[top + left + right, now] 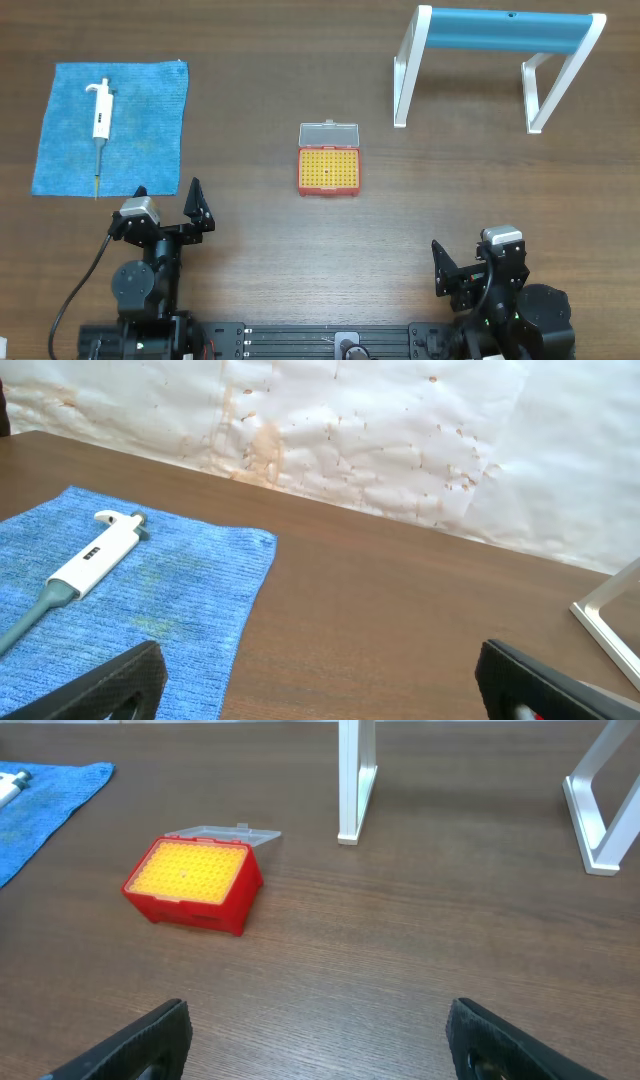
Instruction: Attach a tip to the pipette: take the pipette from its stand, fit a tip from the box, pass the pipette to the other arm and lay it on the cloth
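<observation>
A white pipette (pixel 101 112) with a yellow tip on its thin end lies on the blue cloth (pixel 150 140) at the table's far left; in the left wrist view the pipette (pixel 95 555) rests on the cloth (pixel 190 600) ahead of my fingers. The red tip box (pixel 329 170), its clear lid folded back, sits mid-table, full of yellow tips (pixel 190 870). My left gripper (pixel 170 205) stands open near the cloth's near right corner, holding nothing. My right gripper (pixel 438 268) is open and drawn back near its base. The white-and-blue stand (pixel 497 35) is at the far right.
The stand's white legs (pixel 357 780) rise beyond the tip box in the right wrist view. Bare brown table (pixel 330 270) lies between the two arms and around the box. A pale wall (pixel 400 440) runs behind the table's far edge.
</observation>
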